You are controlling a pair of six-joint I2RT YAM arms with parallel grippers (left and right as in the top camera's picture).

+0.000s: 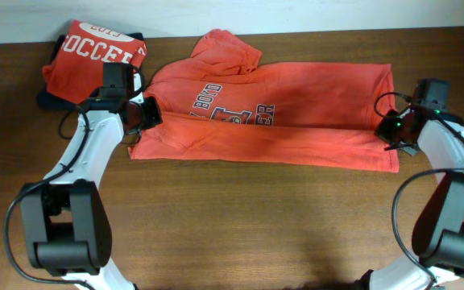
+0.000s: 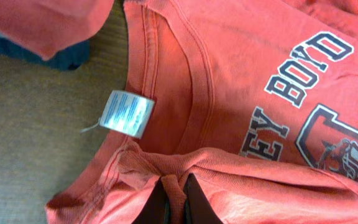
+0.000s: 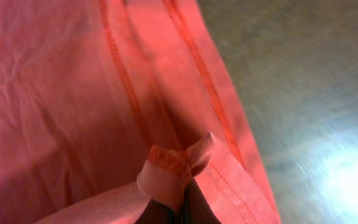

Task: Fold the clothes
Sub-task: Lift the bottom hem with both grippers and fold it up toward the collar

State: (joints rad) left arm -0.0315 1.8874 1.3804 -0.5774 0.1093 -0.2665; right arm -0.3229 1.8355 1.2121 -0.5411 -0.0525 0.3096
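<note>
Overhead view: an orange-red T-shirt [image 1: 296, 105] lies sideways across the middle of the wooden table [image 1: 240, 225]. Its collar points to the left of the frame and its hem to the right, and one sleeve [image 1: 230, 50] is bunched at upper centre. A second, folded T-shirt [image 1: 95, 52] with white lettering sits at upper left.

Left wrist view: at the bottom edge, the left gripper [image 2: 178, 200] has its fingers pressed together on a ridge of fabric just below the collar. The white neck tag [image 2: 126, 113] lies at the neckline, with navy-and-white lettering to its right. A blue cloth [image 2: 67, 59] shows at upper left.

Right wrist view: at the bottom edge, the right gripper [image 3: 180, 214] pinches a raised fold of the double-stitched hem. Bare table fills the right side of the frame.
</note>
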